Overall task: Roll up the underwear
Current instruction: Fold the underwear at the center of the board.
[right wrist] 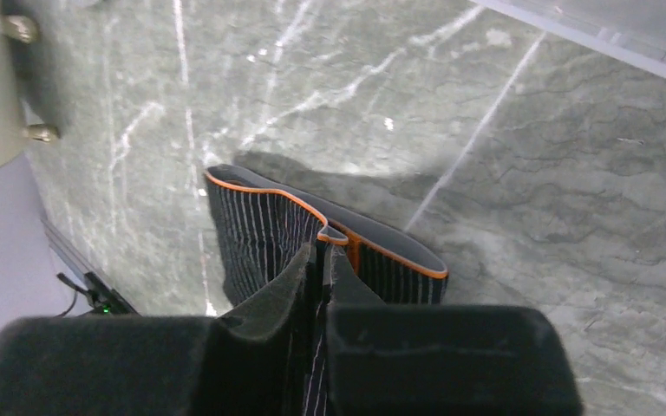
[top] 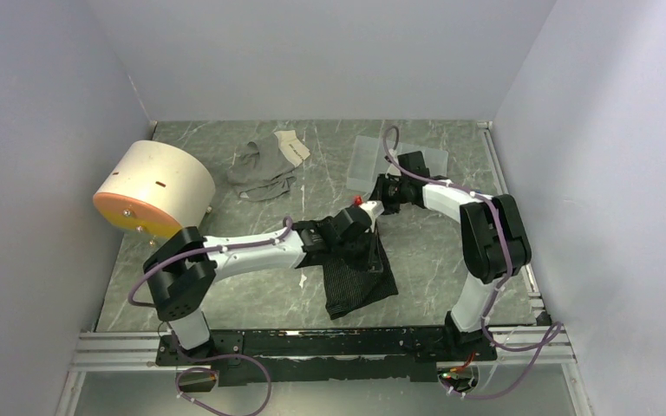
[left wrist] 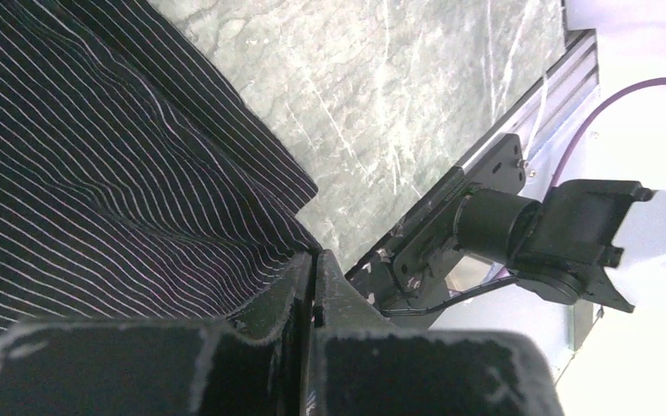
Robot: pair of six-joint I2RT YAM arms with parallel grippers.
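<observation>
The underwear [top: 360, 279] is black with thin white stripes and an orange-trimmed waistband [right wrist: 373, 243]. It is held up over the middle of the table, its lower part spread on the marble. My left gripper [top: 360, 224] is shut at its upper edge; in the left wrist view the striped cloth [left wrist: 95, 173] runs right into the closed fingertips [left wrist: 316, 256]. My right gripper [top: 380, 206] comes in from the far right and is shut on the cloth just below the waistband [right wrist: 323, 247], with stripes showing between its fingers.
A cream cylinder with an orange face [top: 152, 186] lies at the left. Grey garments [top: 264, 165] sit at the back, and a clear plastic tray [top: 373, 160] lies behind the right gripper. A metal rail [top: 312, 347] runs along the near edge.
</observation>
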